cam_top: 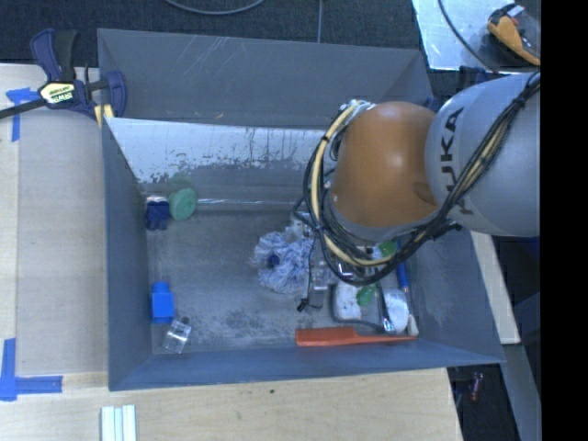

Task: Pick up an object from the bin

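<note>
The arm (478,154) reached in from the right and bent steeply down, its orange wrist cover (381,168) hanging over the bin (276,145). The jaws stood low, with a crumpled blue-and-white wad (280,255) just left of them and a red stick (354,336) in front. I couldn't tell whether they were open or closed.

Grey bin (124,246), pale scuffed streaks on its upper wall. On its floor: green round thing (184,202) and dark blue piece (156,213) upper left, bright blue block (162,301) and clear whitish piece (175,336) lower left, crumpled white wad (283,257) speckled blue at centre, red-orange stick (354,337) along the lower edge. Arm (501,163) silver-grey (black lettering on it), wrist cover (381,163) orange-brown, cables (321,168) black and yellow.
</note>
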Robot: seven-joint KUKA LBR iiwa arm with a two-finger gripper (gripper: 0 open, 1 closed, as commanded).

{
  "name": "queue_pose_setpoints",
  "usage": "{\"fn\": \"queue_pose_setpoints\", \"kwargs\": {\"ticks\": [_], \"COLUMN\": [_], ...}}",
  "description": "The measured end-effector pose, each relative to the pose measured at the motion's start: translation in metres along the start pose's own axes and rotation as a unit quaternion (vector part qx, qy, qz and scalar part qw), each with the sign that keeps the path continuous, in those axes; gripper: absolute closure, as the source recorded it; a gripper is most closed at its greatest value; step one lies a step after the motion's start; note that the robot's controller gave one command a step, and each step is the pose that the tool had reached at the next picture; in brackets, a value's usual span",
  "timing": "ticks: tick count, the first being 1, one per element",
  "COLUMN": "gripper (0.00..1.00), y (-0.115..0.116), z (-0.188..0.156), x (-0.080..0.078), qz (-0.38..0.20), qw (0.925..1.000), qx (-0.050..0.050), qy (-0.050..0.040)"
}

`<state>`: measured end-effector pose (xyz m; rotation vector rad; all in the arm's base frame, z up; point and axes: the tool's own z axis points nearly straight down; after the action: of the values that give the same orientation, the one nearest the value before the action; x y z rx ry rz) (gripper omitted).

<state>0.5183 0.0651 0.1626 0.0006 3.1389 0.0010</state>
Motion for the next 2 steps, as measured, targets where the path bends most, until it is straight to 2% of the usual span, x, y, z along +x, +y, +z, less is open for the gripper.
{"fn": "queue_pose_setpoints", "kwargs": {"ticks": [1,2], "gripper": [0.0,0.0], "y": [-0.035,-0.043], "z": [0.095,0.091], "x": [-0.087,-0.068], "qz": [-0.036,-0.002], "qw": [0.9993,1.0], "qx": [0.0,-0.001], "qy": [-0.0013,-0.0054]}}
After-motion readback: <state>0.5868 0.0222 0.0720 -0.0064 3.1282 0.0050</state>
